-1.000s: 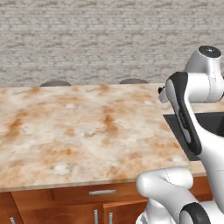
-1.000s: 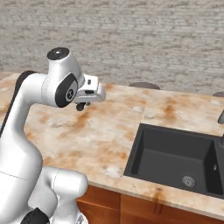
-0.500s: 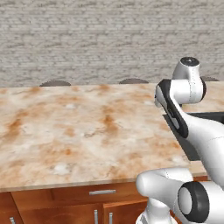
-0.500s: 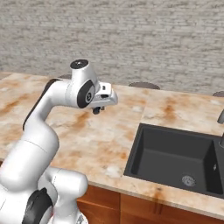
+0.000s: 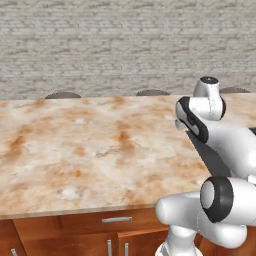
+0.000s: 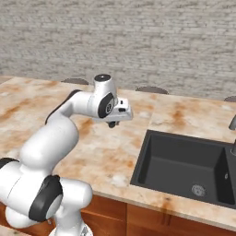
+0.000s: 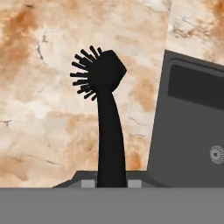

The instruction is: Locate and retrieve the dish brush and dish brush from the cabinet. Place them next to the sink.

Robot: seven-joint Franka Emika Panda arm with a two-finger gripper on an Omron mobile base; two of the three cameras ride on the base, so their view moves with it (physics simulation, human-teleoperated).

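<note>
I hold one small all-black dish brush (image 7: pixel 105 122) with a round bristly head and a thin handle. In the hand view its handle rises from between my finger tips and its head points away from me, so my gripper (image 6: pixel 112 123) is pinching the handle near its end. I hang over the marbled orange and cream stone bench (image 6: pixel 97 147), and the dark grey rectangular sink (image 6: pixel 184 168) is just beside, toward the right in the right base view. In the hand view the rim of the sink is close to the brush on its right side.

I judge that the step in hand is to lay this brush on the bench next to the sink. To do it well, I should keep the brush over the stone and not over the basin, because the handle is near the rim and a slip to that side would drop it inside. I think it is good to lower the hand until the bristly head is almost touching the bench, and only then let the handle go. A high release may make the light brush bounce or roll toward the sink. I should also leave free space on the bench beside it for the second brush.
</note>
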